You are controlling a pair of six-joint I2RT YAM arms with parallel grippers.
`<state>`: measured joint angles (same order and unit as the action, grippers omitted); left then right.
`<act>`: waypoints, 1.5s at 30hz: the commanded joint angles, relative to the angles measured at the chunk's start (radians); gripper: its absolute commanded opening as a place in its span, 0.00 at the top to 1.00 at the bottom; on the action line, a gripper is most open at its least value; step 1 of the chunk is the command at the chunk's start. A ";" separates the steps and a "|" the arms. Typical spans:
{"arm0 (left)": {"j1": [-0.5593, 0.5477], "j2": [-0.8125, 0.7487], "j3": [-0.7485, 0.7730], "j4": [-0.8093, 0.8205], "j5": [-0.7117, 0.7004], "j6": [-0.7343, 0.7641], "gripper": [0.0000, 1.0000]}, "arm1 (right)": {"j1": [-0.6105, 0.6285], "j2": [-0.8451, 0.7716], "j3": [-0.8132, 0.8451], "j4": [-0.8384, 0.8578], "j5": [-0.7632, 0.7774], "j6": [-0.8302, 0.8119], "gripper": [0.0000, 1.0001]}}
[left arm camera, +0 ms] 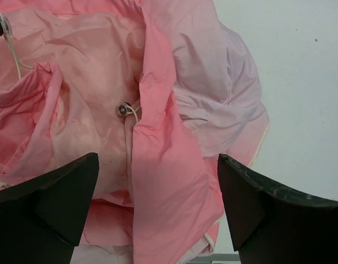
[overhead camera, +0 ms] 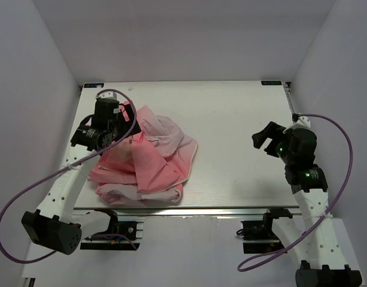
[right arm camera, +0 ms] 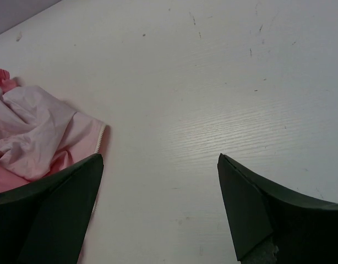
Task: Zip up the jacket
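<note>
The jacket (overhead camera: 144, 158) lies crumpled in a heap on the left half of the white surface (overhead camera: 243, 119) — coral folds over paler pink, a white zipper edge (right arm camera: 101, 137) showing. The left fingers (left arm camera: 53, 203) hang spread wide over it, gripping nothing; the right fingers (right arm camera: 268, 220) — also apart — hover well to its right.

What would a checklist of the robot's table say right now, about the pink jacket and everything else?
Surface: white table, faintly scuffed.
Job's things: jacket crumpled in a heap on the left side; one white zipper edge shows at its rim.
Clutter: nothing seen.
Grippers: left gripper open above the jacket, holding nothing; right gripper open over the table, holding nothing.
Cables: a purple cable loops from each arm.
Surroundings: plain pale walls on three sides.
</note>
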<state>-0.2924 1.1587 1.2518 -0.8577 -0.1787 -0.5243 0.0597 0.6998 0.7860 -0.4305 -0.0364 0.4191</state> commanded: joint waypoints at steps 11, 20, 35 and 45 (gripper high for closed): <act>-0.008 0.198 0.181 -0.076 -0.045 -0.042 0.02 | -0.003 0.000 -0.001 0.035 -0.082 -0.065 0.11; -0.180 0.564 0.622 -0.133 -0.214 0.099 0.02 | -0.003 0.033 -0.001 0.024 -0.089 -0.089 0.11; -0.185 0.976 0.664 -0.184 -0.254 0.132 0.02 | -0.003 0.081 -0.001 -0.001 -0.076 -0.097 0.11; -0.185 0.922 0.727 -0.058 -0.150 0.174 1.00 | -0.003 0.073 -0.008 -0.008 -0.089 -0.095 0.11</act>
<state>-0.4793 2.2204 1.9347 -1.0176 -0.3882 -0.3771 0.0597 0.7879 0.7868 -0.4480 -0.1150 0.3328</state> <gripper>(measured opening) 0.029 0.895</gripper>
